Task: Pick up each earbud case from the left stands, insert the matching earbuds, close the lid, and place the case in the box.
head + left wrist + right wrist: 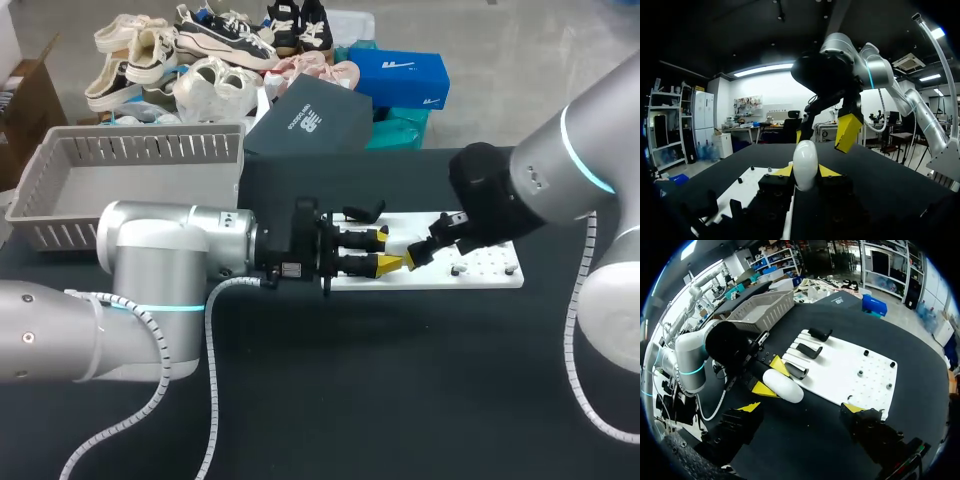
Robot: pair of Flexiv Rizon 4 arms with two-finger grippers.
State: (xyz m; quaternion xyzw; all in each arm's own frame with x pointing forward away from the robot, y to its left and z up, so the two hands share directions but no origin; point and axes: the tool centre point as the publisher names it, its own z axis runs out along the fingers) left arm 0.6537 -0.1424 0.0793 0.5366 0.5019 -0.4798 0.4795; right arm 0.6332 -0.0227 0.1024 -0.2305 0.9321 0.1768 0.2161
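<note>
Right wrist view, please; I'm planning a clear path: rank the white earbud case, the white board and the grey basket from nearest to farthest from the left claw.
1. white earbud case: gripped in the left claw.
2. white board: just beside the claw.
3. grey basket: farthest, back alongside that arm.

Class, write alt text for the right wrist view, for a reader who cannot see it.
The left gripper holds a white earbud case between its yellow tips, beside a white board with black stands. The right gripper is open, with the case ahead of it.
</note>
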